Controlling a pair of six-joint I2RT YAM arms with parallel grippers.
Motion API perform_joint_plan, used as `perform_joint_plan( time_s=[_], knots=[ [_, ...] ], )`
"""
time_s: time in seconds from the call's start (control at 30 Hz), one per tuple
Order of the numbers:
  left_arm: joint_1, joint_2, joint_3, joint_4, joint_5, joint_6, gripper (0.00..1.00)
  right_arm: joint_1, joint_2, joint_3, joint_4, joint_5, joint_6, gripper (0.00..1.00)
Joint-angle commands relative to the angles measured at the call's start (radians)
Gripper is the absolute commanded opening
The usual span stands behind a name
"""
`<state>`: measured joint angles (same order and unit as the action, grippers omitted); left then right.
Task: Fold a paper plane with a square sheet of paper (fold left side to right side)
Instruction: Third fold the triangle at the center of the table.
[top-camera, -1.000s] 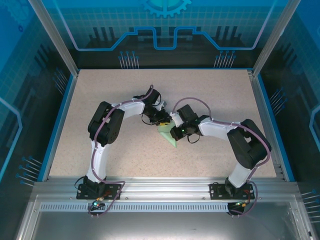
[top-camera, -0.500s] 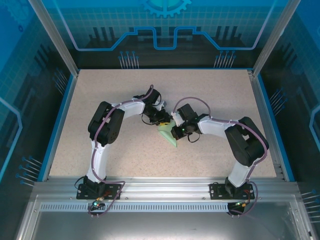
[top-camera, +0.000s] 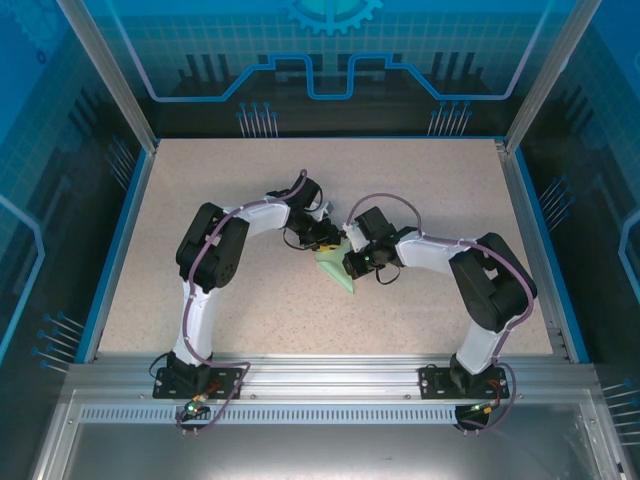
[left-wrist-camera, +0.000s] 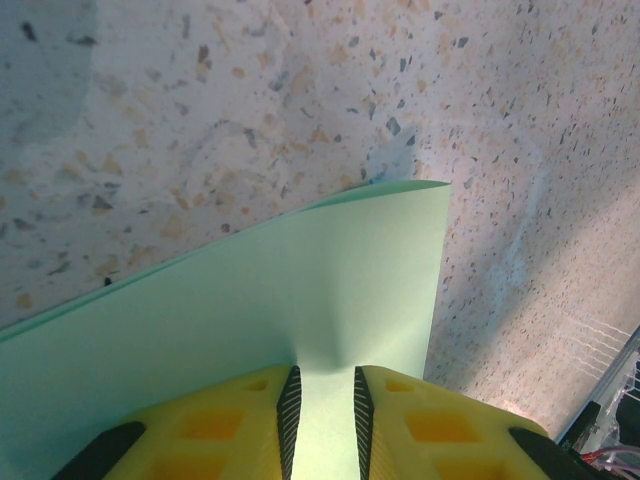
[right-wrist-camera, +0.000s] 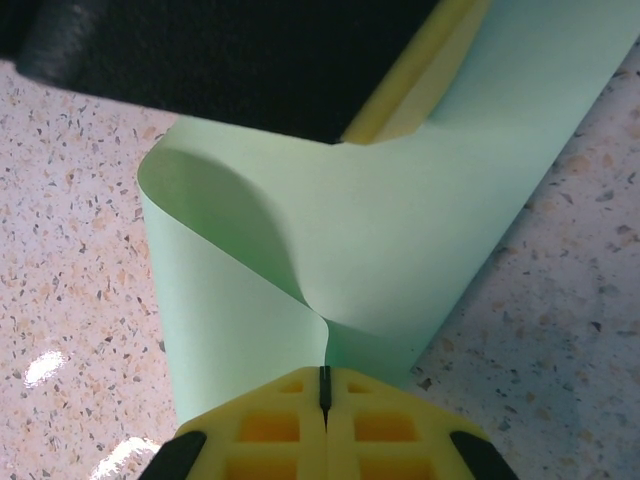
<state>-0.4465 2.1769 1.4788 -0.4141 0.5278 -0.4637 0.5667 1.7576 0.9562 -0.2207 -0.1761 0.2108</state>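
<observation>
Speckled beige stone-look tabletop (top-camera: 420, 190) takes up the middle of the overhead view, and on it you have the white-and-black left arm (top-camera: 205, 250) and the matching right arm (top-camera: 480, 280) reaching inward until their wrists almost meet at the centre of the frame. Between them lies the thin, pale mint-green square sheet of paper (top-camera: 341, 274), already partly folded. From above it reads as a narrow wedge whose long axis slants from the upper left down to a point at the lower right, just below the two wrists. Neither arm is the nearer one, because both are on it: the left comes in from the upper left end, the right from the right-hand side. Your left gripper (left-wrist-camera: 322, 405) has its yellow fingers (left-wrist-camera: 250, 425) drawn in to a narrow slot with the paper running through it and dimpling there, so I judge it a light press on the sheet, not a pinch. Your right gripper (right-wrist-camera: 323, 390) is closed tight, pads meeting on a paper edge, with the sheet bulging into a soft loop toward the upper left of its view. The coming move turns on that loop, which in my judgement needs carrying across and flattening along the slanted axis.
</observation>
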Motion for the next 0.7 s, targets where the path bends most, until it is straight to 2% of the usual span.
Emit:
perform_joint_plan(
  time_s=[0.0, 0.37, 0.67],
  knots=[
    [-0.006, 0.037, 0.0, -0.071, -0.045, 0.023, 0.26, -0.018, 0.028, 0.025, -0.029, -0.011, 0.015, 0.02],
    [-0.003, 0.004, 0.012, -0.094, -0.048, 0.034, 0.31, -0.018, 0.064, 0.008, -0.058, 0.001, 0.044, 0.02],
    [0.045, -0.118, 0.051, -0.162, -0.033, 0.054, 0.5, -0.018, 0.072, 0.008, -0.066, 0.001, 0.04, 0.02]
  ],
)
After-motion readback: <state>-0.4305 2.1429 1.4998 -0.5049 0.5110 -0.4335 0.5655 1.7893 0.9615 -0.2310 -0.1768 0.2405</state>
